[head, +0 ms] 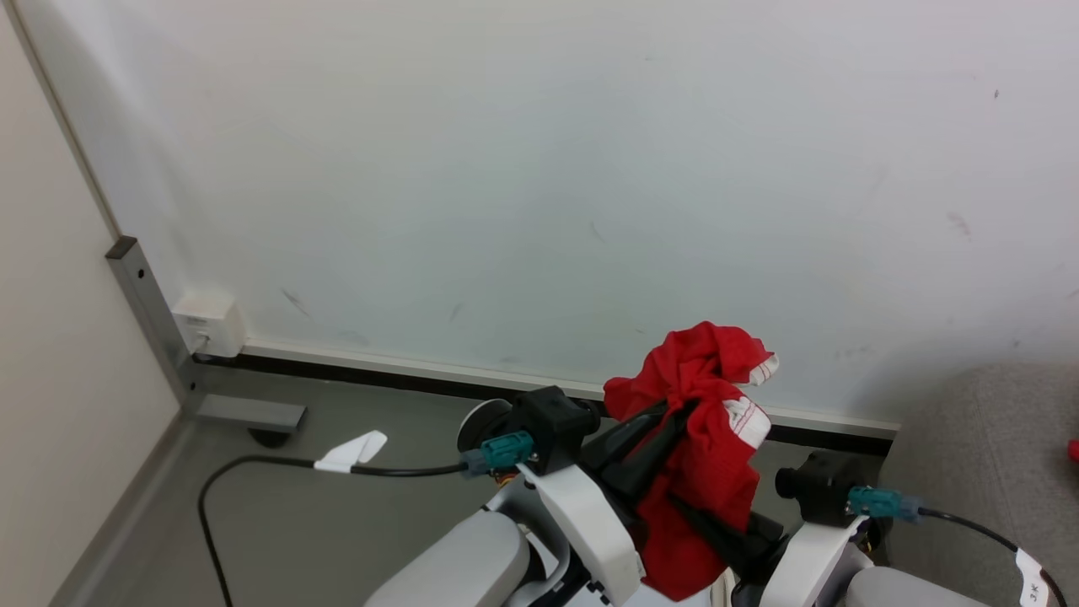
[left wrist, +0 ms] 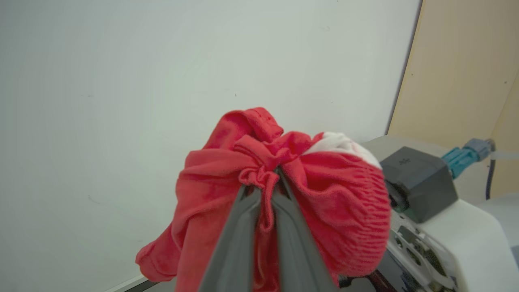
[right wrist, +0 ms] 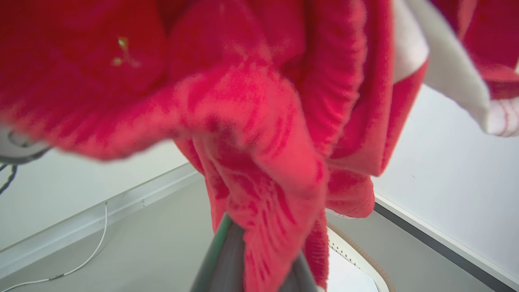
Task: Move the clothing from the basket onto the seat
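- left gripper [left wrist: 268,182]: fingers pressed together, pinching a bunched fold of the clothing [head: 704,384], seen dead centre in the left wrist view
- right gripper [head: 693,511]: low centre-right of the head view, fingers closed on the lower part of the same clothing; in the right wrist view the red cloth hangs over and between them
- clothing held up in the air between both arms, lower centre of the head view, white trim showing on its right side; not touching the floor or the sofa
- basket [right wrist: 348,255]: a bit of white perforated wall with a brown rim shows low right of centre in the right wrist view, below the hanging cloth
- floor [head: 337,523]: plain grey, open across the lower left of the head view; a black cable [head: 253,462] with a white tag loops over it
- sofa [head: 986,472]: grey fabric, rounded edge, lower right corner of the head view, to the right of the right arm; a small red bit sits at the frame's right edge on it
- wall [head: 506,169]: white, a few scuffs, takes the upper part of the head view; pale skirting with a dark strip runs along its foot
- far left: beige panel [head: 50,354], a grey metal post [head: 145,314] at the corner, a small white box [head: 209,324] beside it just above the skirting
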Controlling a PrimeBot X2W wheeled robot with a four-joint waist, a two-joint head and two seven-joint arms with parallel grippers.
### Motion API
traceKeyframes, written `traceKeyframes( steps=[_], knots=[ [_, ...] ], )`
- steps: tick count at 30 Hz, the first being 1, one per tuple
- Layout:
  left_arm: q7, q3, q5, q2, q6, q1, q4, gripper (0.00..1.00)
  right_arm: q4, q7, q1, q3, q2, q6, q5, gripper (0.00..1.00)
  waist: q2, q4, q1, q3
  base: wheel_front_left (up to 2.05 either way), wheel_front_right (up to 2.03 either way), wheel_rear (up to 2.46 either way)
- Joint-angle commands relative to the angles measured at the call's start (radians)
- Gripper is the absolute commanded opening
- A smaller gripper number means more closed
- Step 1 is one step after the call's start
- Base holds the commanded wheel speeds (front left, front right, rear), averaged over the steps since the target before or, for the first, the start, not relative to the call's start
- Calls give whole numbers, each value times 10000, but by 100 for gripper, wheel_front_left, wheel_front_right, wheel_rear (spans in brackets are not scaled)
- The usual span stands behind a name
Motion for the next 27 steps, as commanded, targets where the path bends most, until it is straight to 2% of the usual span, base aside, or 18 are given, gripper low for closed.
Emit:
traceKeyframes(
  steps=[1,7,8,9,10,11,12,19,27],
  knots=[
    [-78,49,-104,71,59,133,50,0,-38,-96,133,-247,-90,-23,-93,0,0,-55,-1,12,0,0,0],
    [-54,194,-124,138,314,141,352,0,-293,-70,625,-1628,-254,-23,-619,0,0,-169,-1,26,0,0,0],
    [-11,214,-139,150,368,114,406,20,-327,-71,764,-1917,-286,-23,-731,0,0,-168,-1,37,0,0,0],
    [-16,228,-107,157,405,54,425,48,-366,-71,903,-2204,-313,-23,-857,0,0,-160,-1,49,0,0,0],
    [-16,228,-107,157,405,54,425,48,-366,-71,903,-2204,-313,-23,-857,0,0,-160,-1,49,0,0,0],
    [-42,233,-83,146,431,3,438,93,-407,-72,1045,-2514,-344,-23,-980,0,0,-146,-1,62,0,0,0],
    [-60,233,-87,127,469,-24,464,100,-440,-70,1187,-2814,-380,-23,-1106,0,0,-125,-1,78,0,0,0],
    [-256,192,55,131,674,9,502,100,-651,-72,1942,-4695,-376,-23,-2223,0,0,-430,-1,117,0,0,0],
    [-486,161,144,301,790,198,400,100,-916,-71,2277,-6294,-547,-23,-3001,0,0,-1578,-1,300,0,0,0]
  ],
)
